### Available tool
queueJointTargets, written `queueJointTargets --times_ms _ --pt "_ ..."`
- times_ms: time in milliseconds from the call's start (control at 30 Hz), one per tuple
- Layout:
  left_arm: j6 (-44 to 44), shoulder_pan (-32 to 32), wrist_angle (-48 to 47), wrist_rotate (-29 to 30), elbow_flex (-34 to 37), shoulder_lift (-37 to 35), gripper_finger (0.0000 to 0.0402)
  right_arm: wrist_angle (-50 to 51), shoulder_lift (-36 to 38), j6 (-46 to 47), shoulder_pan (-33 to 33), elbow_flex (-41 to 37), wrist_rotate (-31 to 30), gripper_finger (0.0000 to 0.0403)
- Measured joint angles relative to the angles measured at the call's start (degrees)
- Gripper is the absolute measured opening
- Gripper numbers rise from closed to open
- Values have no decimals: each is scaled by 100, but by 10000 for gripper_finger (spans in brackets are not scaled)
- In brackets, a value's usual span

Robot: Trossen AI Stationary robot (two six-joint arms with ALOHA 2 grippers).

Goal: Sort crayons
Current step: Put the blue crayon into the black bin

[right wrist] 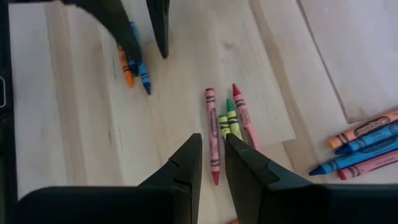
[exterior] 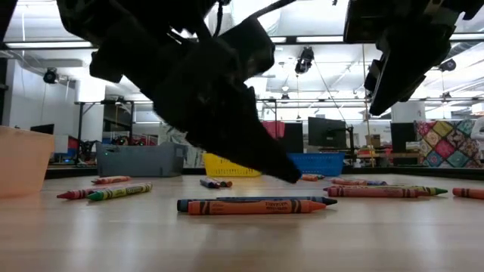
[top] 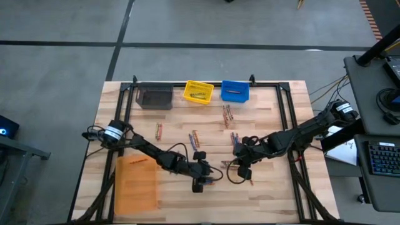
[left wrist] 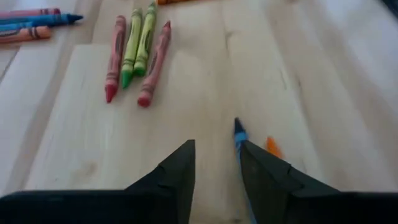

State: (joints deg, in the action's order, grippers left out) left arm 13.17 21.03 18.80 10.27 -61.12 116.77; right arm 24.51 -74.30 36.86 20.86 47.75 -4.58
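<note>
Crayons lie scattered on the wooden table [top: 269,112]. My left gripper [left wrist: 217,146] is open and low over the table's near middle. A blue crayon [left wrist: 238,134] lies in its gap, along the inner side of one finger. An orange crayon [left wrist: 272,146] lies just outside that finger. The two crayons lie side by side [exterior: 253,204], flat on the wood. My right gripper [right wrist: 211,149] hovers higher, to the right, with a narrow gap and nothing between its fingers. Below it lie a pink, a green and a red crayon [right wrist: 227,124]. My left gripper has one finger [left wrist: 261,174] close against the blue crayon [right wrist: 142,71], which lies flat on the table along that finger. Whether the finger touches the crayon I cannot tell. The other finger stands clear of it.
Grey [top: 154,98], yellow [top: 198,92] and blue [top: 235,91] bins stand along the far edge. An orange bin [top: 136,183] sits at the near left. More crayons lie in small groups mid-table [top: 194,139], [top: 227,114], [top: 159,130]. A black frame rail [top: 290,119] runs along the sides.
</note>
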Motion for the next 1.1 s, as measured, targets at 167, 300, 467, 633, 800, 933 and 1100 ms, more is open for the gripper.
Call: queueJointTargets --times_ms 167,300,467,633,800,933,1100 --pt "107 3 232 -80 -1 137 150 2 0 29 0 0 -4 59" --pt "100 -21 279 -77 0 136 161 0 0 72 0 0 -4 59" --pt "92 -36 268 -78 0 136 162 1 0 91 2 0 -8 59" --pt "89 -47 278 -78 9 143 162 2 0 107 0 0 -107 59" --pt "87 -64 577 -235 13 319 162 3 0 85 0 0 -163 59" --pt "87 -87 622 -234 16 322 162 5 0 81 0 2 -164 59" --pt "76 -124 602 -237 17 322 162 1 0 79 0 2 -165 59"
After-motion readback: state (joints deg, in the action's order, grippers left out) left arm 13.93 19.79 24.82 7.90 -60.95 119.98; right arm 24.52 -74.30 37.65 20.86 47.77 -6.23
